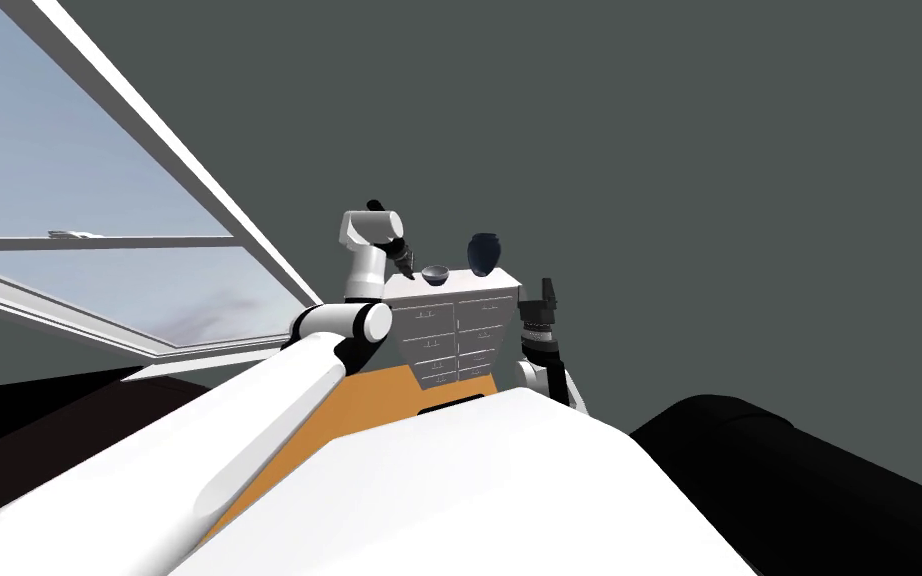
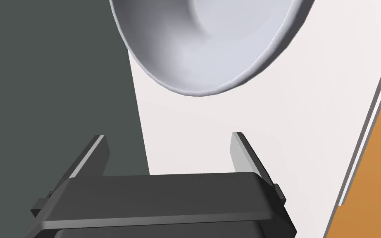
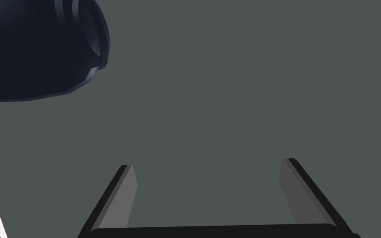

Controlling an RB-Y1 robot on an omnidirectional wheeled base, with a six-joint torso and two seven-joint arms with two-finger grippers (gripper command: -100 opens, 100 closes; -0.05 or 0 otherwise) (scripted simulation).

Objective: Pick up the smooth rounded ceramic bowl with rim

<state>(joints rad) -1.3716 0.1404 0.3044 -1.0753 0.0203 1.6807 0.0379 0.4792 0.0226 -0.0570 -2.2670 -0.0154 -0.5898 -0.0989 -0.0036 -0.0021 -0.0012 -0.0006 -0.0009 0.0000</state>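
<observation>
A smooth, round, thin-rimmed grey bowl (image 1: 435, 274) (image 2: 210, 45) sat mouth-up on a white chest of drawers (image 1: 449, 320) (image 2: 268, 136), left of a dark blue vase (image 1: 484, 252) (image 3: 32, 49). The left hand (image 1: 405, 262) (image 2: 167, 137), just beside the bowl, was spread. The right hand (image 1: 547, 290) (image 3: 208, 164) was spread too.

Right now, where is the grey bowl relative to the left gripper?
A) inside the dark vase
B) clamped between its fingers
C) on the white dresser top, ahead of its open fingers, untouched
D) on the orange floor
C: the bowl rests on the dresser top beyond the open left gripper, with bare surface between them.
</observation>
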